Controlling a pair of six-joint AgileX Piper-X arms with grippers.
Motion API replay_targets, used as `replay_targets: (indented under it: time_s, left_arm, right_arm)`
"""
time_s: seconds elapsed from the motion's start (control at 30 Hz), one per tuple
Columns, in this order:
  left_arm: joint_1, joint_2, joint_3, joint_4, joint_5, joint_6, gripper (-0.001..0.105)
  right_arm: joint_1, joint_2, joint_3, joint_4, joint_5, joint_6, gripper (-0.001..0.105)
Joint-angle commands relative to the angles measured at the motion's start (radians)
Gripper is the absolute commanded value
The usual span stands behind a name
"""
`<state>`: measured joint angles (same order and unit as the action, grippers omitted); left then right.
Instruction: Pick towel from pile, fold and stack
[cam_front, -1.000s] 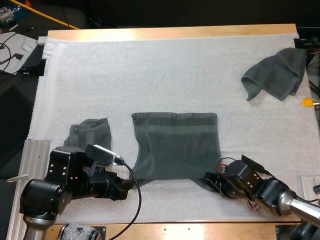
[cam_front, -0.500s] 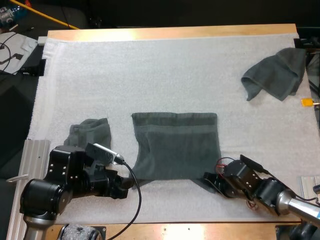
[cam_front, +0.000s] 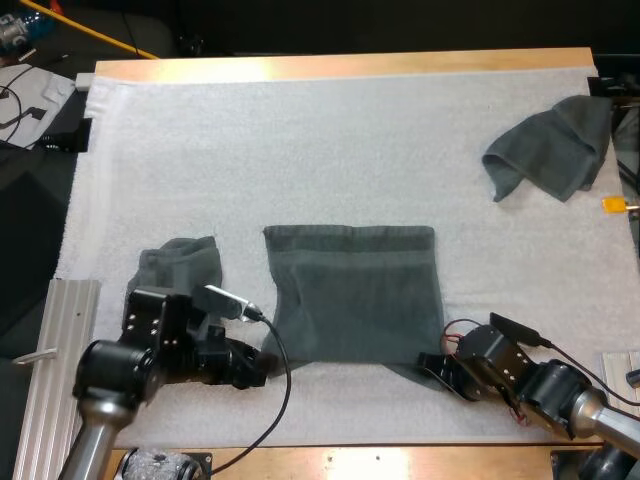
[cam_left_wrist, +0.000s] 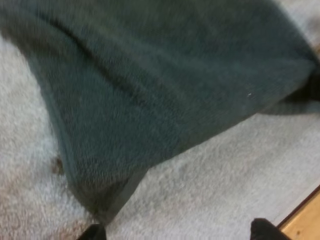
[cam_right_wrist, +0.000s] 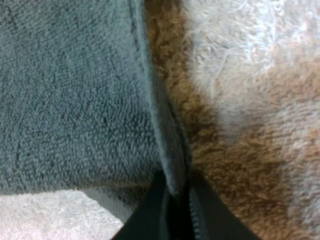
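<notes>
A dark grey-green towel (cam_front: 350, 290) lies spread flat in the middle of the mat. My left gripper (cam_front: 260, 368) sits low at its near left corner. In the left wrist view that gripper (cam_left_wrist: 180, 232) is open, and the towel's corner (cam_left_wrist: 107, 207) lies just ahead, close to one fingertip (cam_left_wrist: 92, 233). My right gripper (cam_front: 428, 366) is at the near right corner. In the right wrist view it (cam_right_wrist: 175, 202) is shut on the towel's hemmed edge (cam_right_wrist: 167, 150). A crumpled towel (cam_front: 550, 145) lies at the far right.
A small bunched towel (cam_front: 182, 264) lies on the mat just beyond my left arm. A ribbed metal rail (cam_front: 50, 340) runs along the table's left side. The mat's near edge (cam_front: 340, 425) is close behind both grippers.
My left arm has moved right, bringing its gripper up to the towel's near left corner. My right gripper has stayed at the near right corner, shifting slightly.
</notes>
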<state>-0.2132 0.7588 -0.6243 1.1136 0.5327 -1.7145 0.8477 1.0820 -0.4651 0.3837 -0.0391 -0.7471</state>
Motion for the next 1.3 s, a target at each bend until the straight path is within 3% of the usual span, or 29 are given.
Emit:
replay_targets:
  time_s: [0.0,0.57,1.27]
  left_arm:
    - [-0.007,0.066,0.035,-0.045,0.007,-0.005,0.056]
    - [0.001,0.448,0.037,-0.163,0.067,-0.010,0.056]
    - [0.000,0.654,0.040,-0.263,0.071,-0.073,0.055]
  right_arm:
    - [0.003,-0.005,-0.003,0.018,0.005,-0.005,0.000]
    - [0.000,-0.008,-0.002,0.012,-0.008,0.000,0.000]
    - [-0.001,-0.008,-0.003,0.017,-0.010,-0.003,0.000]
